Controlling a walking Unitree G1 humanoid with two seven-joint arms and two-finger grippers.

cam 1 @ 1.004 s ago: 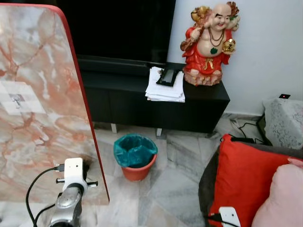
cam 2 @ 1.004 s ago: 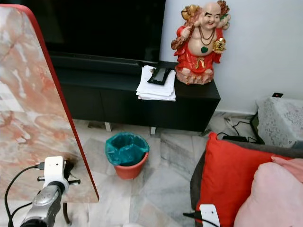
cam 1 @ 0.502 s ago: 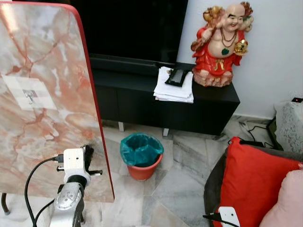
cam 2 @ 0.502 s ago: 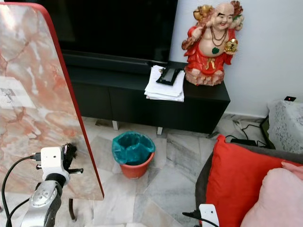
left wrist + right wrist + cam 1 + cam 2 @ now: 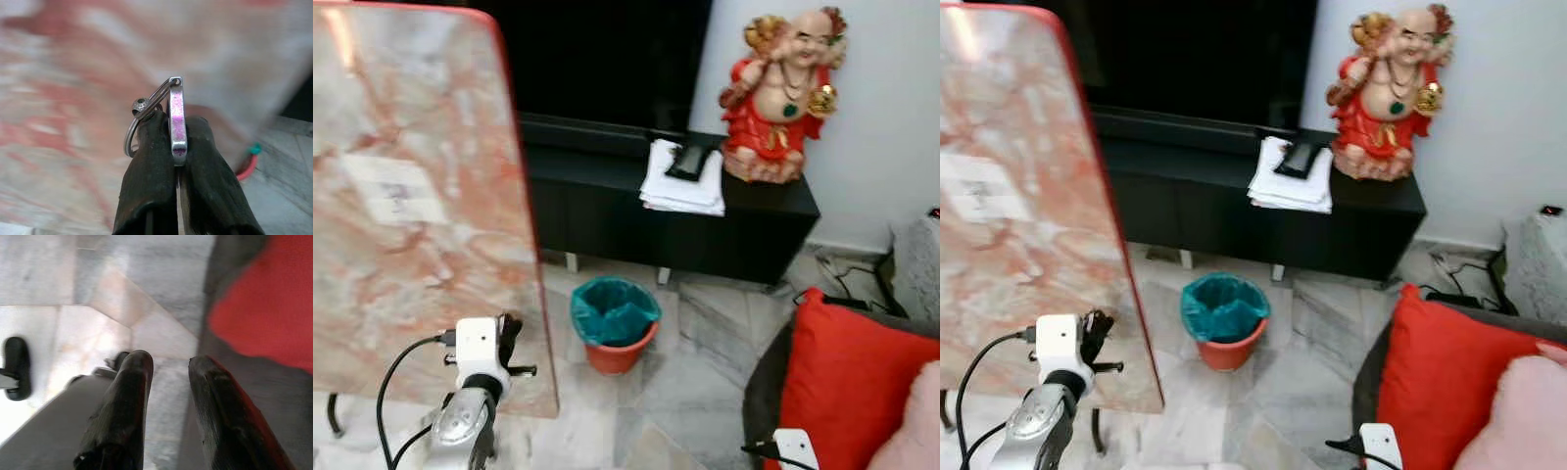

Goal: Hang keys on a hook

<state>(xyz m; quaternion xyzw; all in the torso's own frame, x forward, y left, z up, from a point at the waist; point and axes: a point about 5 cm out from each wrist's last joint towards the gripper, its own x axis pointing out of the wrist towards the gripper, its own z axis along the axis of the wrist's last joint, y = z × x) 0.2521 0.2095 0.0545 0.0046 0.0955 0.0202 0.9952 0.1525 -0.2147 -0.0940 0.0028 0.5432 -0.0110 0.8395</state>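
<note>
Up front, one keyring (image 5: 146, 110) between left hand (image 5: 177, 128) fingers.

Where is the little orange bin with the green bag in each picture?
Left eye view: the bin stands on the floor, low in the middle, in front of the black cabinet.
Right eye view: the bin is left of the middle, below the same cabinet.
Left wrist view: an orange and green sliver past the left gripper's fingers may be it.
Right wrist view: none to point out.
Shared landmark: the marble board's red edge.

Left gripper (image 5: 176, 147) raised forward, fingers pinched together on the keys (image 5: 168, 115); right gripper (image 5: 168, 396) hangs low, fingers parted.
</note>
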